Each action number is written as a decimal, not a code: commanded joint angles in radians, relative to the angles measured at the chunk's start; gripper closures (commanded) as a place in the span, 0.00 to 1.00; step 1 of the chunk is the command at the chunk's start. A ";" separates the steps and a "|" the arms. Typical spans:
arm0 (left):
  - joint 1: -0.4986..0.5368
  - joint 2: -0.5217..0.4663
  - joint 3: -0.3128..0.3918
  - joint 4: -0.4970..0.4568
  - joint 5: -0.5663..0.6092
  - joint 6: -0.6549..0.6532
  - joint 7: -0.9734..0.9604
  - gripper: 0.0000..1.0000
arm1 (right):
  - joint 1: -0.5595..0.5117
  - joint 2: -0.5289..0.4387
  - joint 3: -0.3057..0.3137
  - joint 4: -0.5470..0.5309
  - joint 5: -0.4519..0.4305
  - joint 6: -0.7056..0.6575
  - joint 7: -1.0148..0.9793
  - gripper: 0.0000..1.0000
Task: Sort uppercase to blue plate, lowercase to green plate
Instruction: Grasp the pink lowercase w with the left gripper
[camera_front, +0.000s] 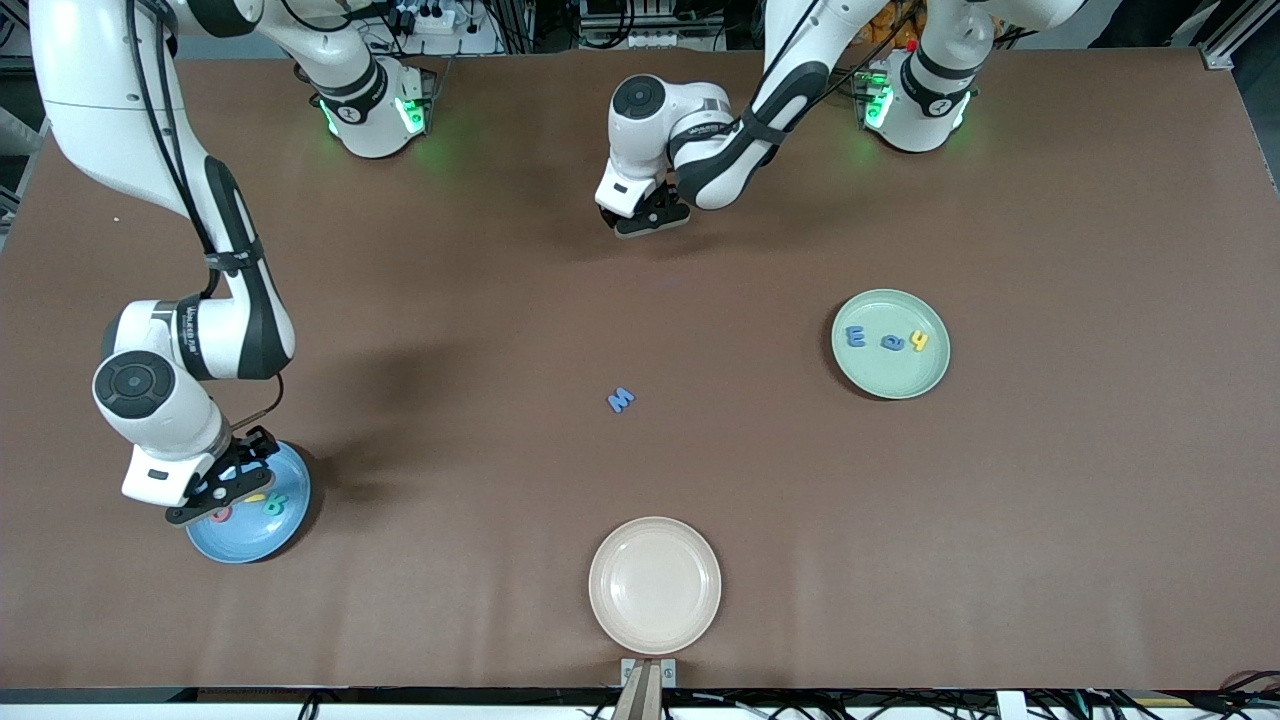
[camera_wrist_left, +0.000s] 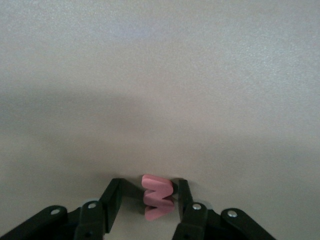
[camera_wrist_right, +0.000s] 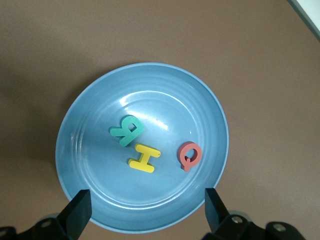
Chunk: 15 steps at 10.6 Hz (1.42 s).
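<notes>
Closing around a small pink-red zigzag lowercase letter (camera_wrist_left: 158, 197), the left gripper (camera_front: 650, 218) sits low at the upper middle of the front view, its fingers narrowed, neither touching the letter yet. Bound for the pale mint-green plate (camera_front: 925, 380), presumably. The right gripper (camera_front: 222, 487) hangs wide and empty over the glossy blue plate (camera_front: 250, 545) at lower left, probably done there. A blue angular M (camera_front: 621, 400) lies mid-frame.

Toy letters R (camera_wrist_right: 127, 130), H (camera_wrist_right: 144, 158), Q (camera_wrist_right: 189, 155) lie in the blue plate (camera_wrist_right: 200, 107).
</notes>
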 joint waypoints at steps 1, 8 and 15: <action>-0.015 0.010 0.011 0.017 0.035 0.007 -0.043 0.50 | -0.017 0.005 0.016 0.013 0.000 -0.001 0.008 0.00; -0.018 0.020 0.012 0.030 0.034 0.007 -0.043 0.55 | -0.003 0.004 0.021 0.013 0.006 -0.008 0.082 0.00; -0.020 0.033 0.012 0.038 0.032 0.007 -0.043 0.69 | 0.006 0.004 0.027 0.013 0.006 -0.008 0.142 0.00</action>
